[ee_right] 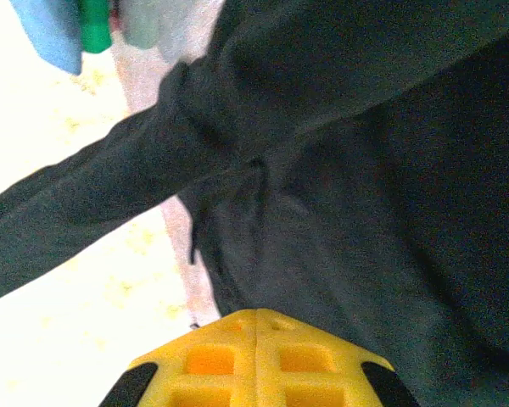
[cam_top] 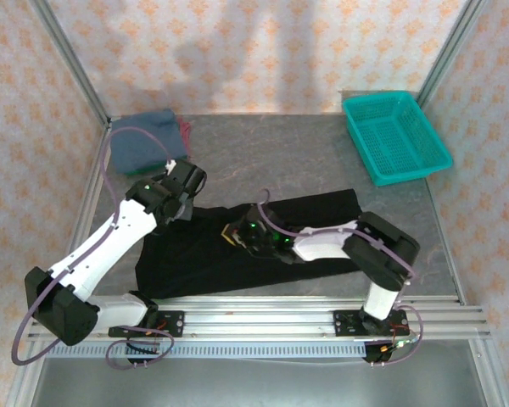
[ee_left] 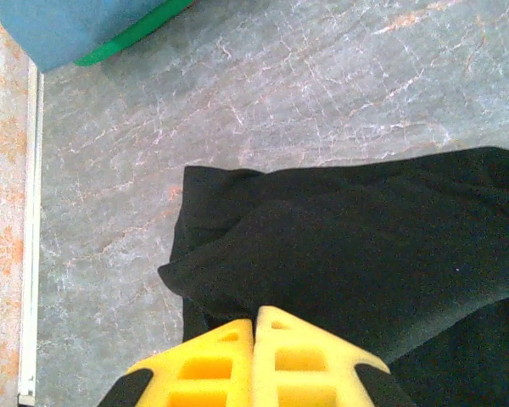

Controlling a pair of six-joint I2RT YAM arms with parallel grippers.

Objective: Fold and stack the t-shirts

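Black t-shirt [cam_top: 322, 212]: centre of the top view, spread out, one edge doubled over, not yet folded small.
Stack [cam_top: 144, 140]: upper left, slate-blue on top, apparently done.
Left gripper [ee_left: 256, 315]: pinched closed on black cloth.
Right gripper [ee_right: 256, 315]: likewise.
Remaining: fold it, stack it.

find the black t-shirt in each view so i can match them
top external: black t-shirt across the near middle of the table.
left wrist: lower right.
right wrist: centre and right.
shared landmark: slate-blue shirt, far left corner of the table.
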